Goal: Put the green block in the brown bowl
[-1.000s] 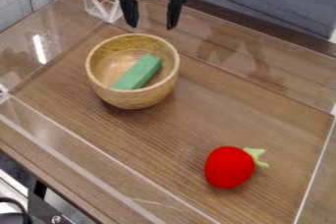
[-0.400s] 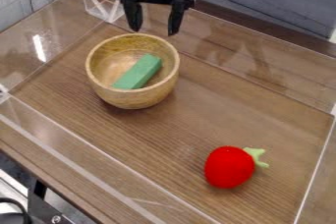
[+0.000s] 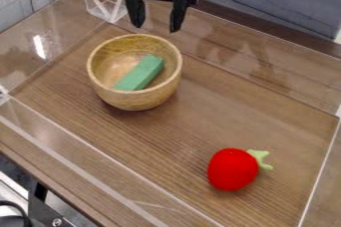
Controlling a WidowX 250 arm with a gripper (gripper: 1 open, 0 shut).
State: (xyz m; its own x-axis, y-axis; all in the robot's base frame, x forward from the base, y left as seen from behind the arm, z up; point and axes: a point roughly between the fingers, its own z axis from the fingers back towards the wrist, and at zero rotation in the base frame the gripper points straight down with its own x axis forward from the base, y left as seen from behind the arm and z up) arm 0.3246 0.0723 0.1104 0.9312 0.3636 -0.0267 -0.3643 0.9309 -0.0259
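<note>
Since the earlier frame, only the gripper (image 3: pixel 158 19) is showing any change: its two dark fingers are sitting turned slightly about the vertical, with a slight shift in place. Everything else is lying as it was. At left, the brown bowl (image 3: pixel 102 84) is resting on the wooden table (image 3: pixel 253 102), and the green block (image 3: pixel 140 72) is lying inside it, tilted against the far right wall, its lower end partly hidden by the near rim. Behind the bowl, the gripper is hanging with fingers spread apart and nothing between them; its upper body is being cut off by the top edge. At lower right, a red strawberry toy (image 3: pixel 234 168) is sitting well apart from the bowl.
</note>
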